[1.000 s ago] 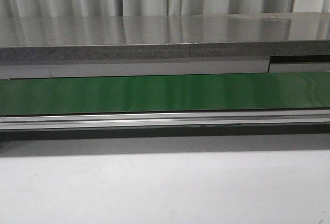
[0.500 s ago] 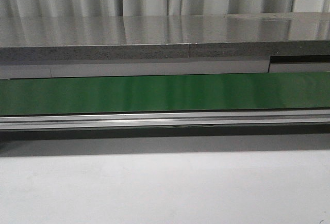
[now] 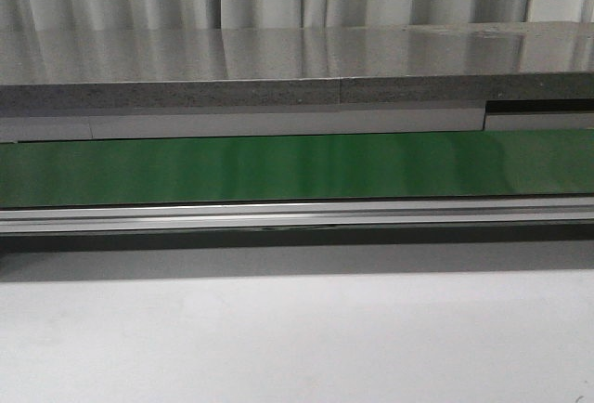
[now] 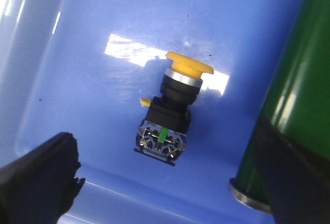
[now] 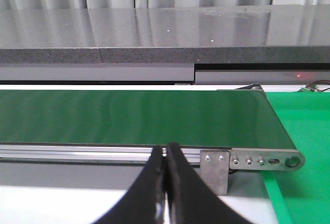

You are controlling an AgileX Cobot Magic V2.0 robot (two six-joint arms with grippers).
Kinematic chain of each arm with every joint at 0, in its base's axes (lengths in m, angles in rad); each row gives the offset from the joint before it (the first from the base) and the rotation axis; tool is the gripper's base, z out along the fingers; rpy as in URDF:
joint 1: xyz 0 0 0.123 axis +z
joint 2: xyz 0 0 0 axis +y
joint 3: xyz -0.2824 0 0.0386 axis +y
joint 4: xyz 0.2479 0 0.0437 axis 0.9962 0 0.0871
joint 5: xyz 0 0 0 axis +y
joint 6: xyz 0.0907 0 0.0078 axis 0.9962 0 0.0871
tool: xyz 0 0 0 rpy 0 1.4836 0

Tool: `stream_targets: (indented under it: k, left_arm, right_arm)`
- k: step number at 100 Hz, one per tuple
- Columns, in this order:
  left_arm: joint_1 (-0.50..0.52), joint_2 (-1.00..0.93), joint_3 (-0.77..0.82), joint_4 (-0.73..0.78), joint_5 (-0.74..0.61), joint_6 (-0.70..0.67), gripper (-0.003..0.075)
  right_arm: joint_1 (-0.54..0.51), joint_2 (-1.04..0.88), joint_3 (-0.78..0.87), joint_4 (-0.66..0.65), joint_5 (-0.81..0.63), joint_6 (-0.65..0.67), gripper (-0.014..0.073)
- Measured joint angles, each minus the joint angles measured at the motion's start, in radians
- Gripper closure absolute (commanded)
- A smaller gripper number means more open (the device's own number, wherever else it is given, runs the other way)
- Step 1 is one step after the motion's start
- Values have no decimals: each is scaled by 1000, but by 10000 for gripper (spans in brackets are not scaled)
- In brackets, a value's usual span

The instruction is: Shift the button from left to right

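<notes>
The button (image 4: 172,110) lies on its side on the floor of a blue bin (image 4: 77,69), seen only in the left wrist view. Its yellow cap (image 4: 188,65) points away from the fingers, and its black body with a green mark faces them. My left gripper (image 4: 166,157) is open above the bin, with one finger on each side of the button and not touching it. My right gripper (image 5: 166,149) is shut and empty, held in front of the green conveyor belt (image 5: 134,115). The front view shows no gripper and no button.
The conveyor belt (image 3: 297,166) runs across the front view behind a white table (image 3: 297,338), with a grey counter (image 3: 297,69) beyond it. The belt's end roller (image 4: 299,90) stands beside the blue bin. A green surface (image 5: 304,182) lies past the belt's right end.
</notes>
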Motion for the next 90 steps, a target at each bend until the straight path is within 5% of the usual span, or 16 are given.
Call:
stream_targets:
  k: [90]
  left_arm:
    - [52, 207, -18, -22, -51, 8, 67]
  right_arm:
    - [0, 0, 0, 0, 0, 0, 662]
